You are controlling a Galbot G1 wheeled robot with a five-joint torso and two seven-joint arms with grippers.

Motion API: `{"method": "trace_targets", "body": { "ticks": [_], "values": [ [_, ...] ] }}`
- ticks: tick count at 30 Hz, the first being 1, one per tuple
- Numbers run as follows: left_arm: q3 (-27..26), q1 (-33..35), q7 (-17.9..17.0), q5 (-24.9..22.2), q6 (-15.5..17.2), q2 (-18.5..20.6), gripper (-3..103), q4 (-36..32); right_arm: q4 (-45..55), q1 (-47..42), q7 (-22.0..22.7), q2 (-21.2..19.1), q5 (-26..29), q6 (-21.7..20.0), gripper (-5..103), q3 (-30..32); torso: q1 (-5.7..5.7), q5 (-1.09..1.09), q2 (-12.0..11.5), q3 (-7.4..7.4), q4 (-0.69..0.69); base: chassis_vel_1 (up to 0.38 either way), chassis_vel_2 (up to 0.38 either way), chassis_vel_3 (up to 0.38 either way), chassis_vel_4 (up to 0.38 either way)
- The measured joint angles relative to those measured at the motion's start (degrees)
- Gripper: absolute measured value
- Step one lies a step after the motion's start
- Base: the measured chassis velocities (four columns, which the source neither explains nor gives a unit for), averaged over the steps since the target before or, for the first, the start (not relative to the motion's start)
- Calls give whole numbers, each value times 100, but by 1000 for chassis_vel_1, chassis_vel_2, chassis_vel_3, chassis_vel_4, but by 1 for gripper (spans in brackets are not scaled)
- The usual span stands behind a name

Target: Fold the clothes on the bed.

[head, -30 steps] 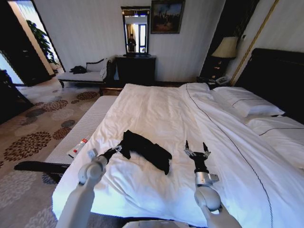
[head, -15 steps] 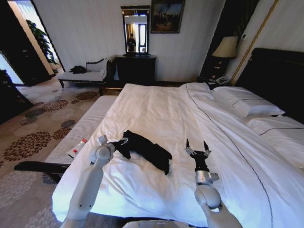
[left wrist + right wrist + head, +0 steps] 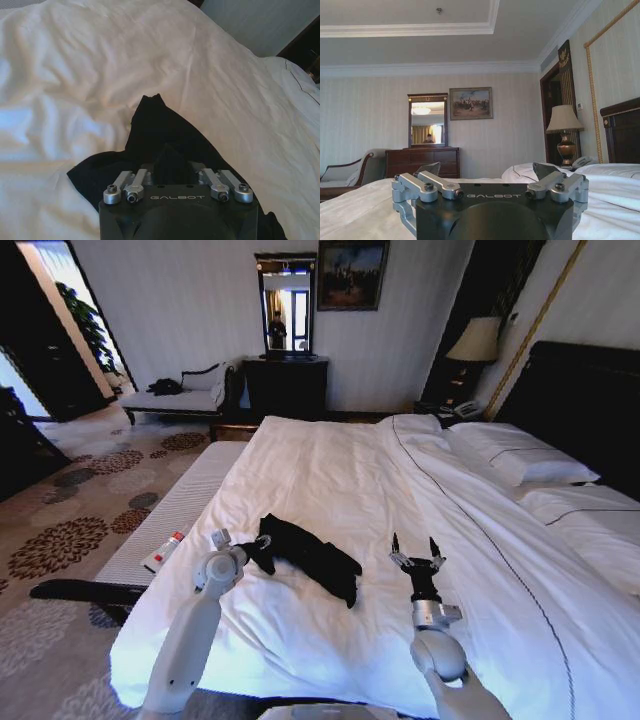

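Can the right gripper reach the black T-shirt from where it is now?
Probably yes. The right gripper, open and pointing upward, stands beside the black T-shirt, with just bare white duvet between them. The left gripper is already at the shirt's other end.

T-shirt (image 3: 308,555): on the bed (image 3: 330,465), lower centre of frame.
Left gripper (image 3: 262,543): at its left edge.
Right gripper (image 3: 416,557): right of it, apart.

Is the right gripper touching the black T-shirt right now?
No. The right gripper stands open above bare white duvet, apart from the black T-shirt.
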Motion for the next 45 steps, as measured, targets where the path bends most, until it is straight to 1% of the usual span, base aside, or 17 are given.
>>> {"method": "trace_targets", "body": {
  "ticks": [2, 5, 6, 8, 10, 12, 16, 19, 21, 24, 26, 28, 35, 37, 41, 43, 45],
  "values": [
    [-3, 2, 0, -2, 0, 1, 35, 3, 0, 0, -1, 0, -1, 1, 100, 1, 0, 0, 0, 0, 0, 0, 0, 0, 0],
    [-24, 13, 3, -32, -3, 0, 20, 23, 0, -2, -1, -1, -9, 20, 100, 9, 0, 0, 0, 0, 0, 0, 0, 0, 0],
    [-24, 13, 3, -32, -3, 0, 20, 23, 0, -2, -1, -1, -9, 20, 100, 9, 0, 0, 0, 0, 0, 0, 0, 0, 0],
    [-32, 23, 7, -42, -5, -9, 14, 27, -3, -9, -1, -1, -15, 34, 100, 17, 0, 0, 0, 0, 0, 0, 0, 0, 0],
    [-51, 36, 21, -44, -6, -13, 3, 20, -10, -17, -1, -2, -17, 49, 100, 31, 0, 0, 0, 0, 0, 0, 0, 0, 0],
    [-68, 52, 31, -51, -6, -13, 2, -3, -14, -19, -1, -4, -17, 58, 100, 39, 0, 0, 0, 0, 0, 0, 0, 0, 0],
    [-198, 264, 73, -130, -9, 94, 1, -298, -37, -18, 12, -13, -13, 78, 100, 57, 0, -1, 0, 0, -3, 0, 0, 0, 0],
    [-492, 1042, 262, 55, -12, 438, 1, -813, -97, 11, 173, -18, 108, 68, 100, 20, 0, 0, 0, 0, 0, 0, 0, 0, 0],
    [-531, 1156, 296, 92, -12, 469, 1, -857, -105, 16, 196, -18, 130, 65, 100, 6, 0, -1, 0, 0, 0, 0, 0, 0, 0],
    [-955, 2104, 590, 489, -96, 558, 1, -1055, -187, 61, 304, -56, 577, -7, 100, -274, -1, -2, 0, 0, 2, 0, 0, 0, 0],
    [-998, 2176, 617, 532, -120, 554, 1, -1055, -189, 65, 304, -61, 649, -19, 100, -323, -1, -2, 0, 0, 2, 0, 0, 0, 0],
    [-1225, 2453, 726, 704, -244, 503, 1, -1029, -191, 112, 292, -75, 983, -79, 100, -581, -1, -1, 0, -1, 1, 0, 0, 0, 0],
    [-1521, 2438, 768, 831, -377, 442, 1, -958, 20, 153, 11, -169, 1635, -179, 100, -1206, -1, -1, 0, 0, -1, 0, 0, 0, 0],
    [-1548, 2419, 768, 830, -382, 444, 1, -956, 47, 144, 3, -184, 1676, -197, 100, -1234, 0, -1, 0, 0, -1, 0, 0, 0, 0],
    [-1782, 2261, 767, 787, -395, 526, 1, -939, 459, -48, 39, -472, 2270, -554, 100, -1598, 0, -1, 0, 0, -1, 0, 0, 0, 0],
    [-1805, 2242, 767, 779, -397, 539, 1, -936, 529, -79, 68, -513, 2375, -610, 100, -1662, 0, 0, 0, 0, -1, 0, 0, 0, 0],
    [-1847, 2189, 766, 753, -403, 580, 1, -934, 943, -216, 350, -666, 2933, -946, 100, -1995, 0, -1, 0, 0, -1, 0, 0, 0, 0]
  ]
}}
